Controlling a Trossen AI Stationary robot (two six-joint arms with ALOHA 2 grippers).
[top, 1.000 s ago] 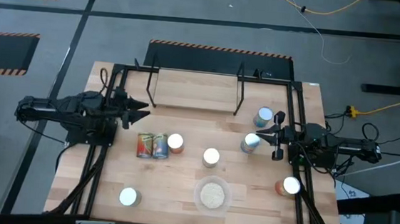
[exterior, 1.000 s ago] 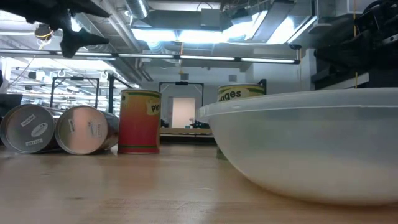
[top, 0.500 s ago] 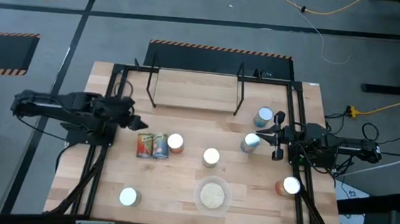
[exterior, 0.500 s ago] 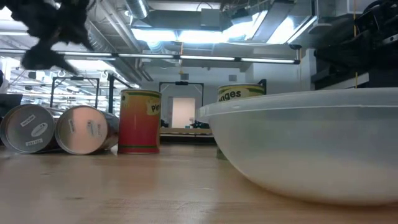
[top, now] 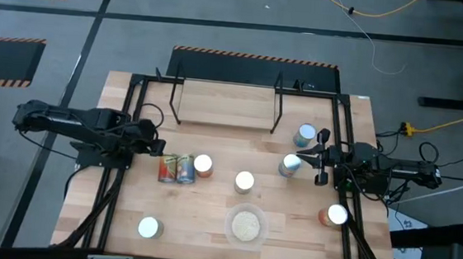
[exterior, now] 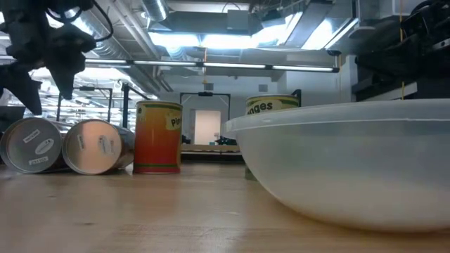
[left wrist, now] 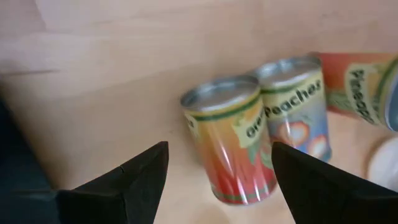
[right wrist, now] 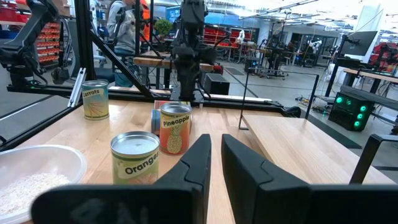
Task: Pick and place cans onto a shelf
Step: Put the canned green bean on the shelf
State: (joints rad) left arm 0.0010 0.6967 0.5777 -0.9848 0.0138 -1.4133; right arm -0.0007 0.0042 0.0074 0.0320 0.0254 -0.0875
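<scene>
Two cans lie on their sides side by side, a red-and-green one (left wrist: 231,146) and a blue one (left wrist: 297,112), also seen from above (top: 167,168) (top: 185,170). A red pineapple can (top: 203,165) stands upright beside them. My left gripper (left wrist: 219,149) hangs open, slanting down just above and to the left of the red-and-green can, touching nothing; it shows in the high view (top: 157,147) and the low view (exterior: 46,84). My right gripper (top: 305,158) waits shut at the table's right, level, beside a blue can (top: 289,165). The shelf (top: 225,106) stands at the far edge.
A clear bowl of pale grains (top: 245,226) sits near the front edge. Other cans stand upright mid-table (top: 244,180), far right (top: 304,135), near right (top: 334,214) and near left (top: 149,227). Black frame rails (top: 114,195) run along both table sides.
My left gripper has tipped from level to slanting down and rolled about its own line, so its fingers now point at the table. It has sunk toward the two lying cans and drifted a little toward the near edge, staying open.
</scene>
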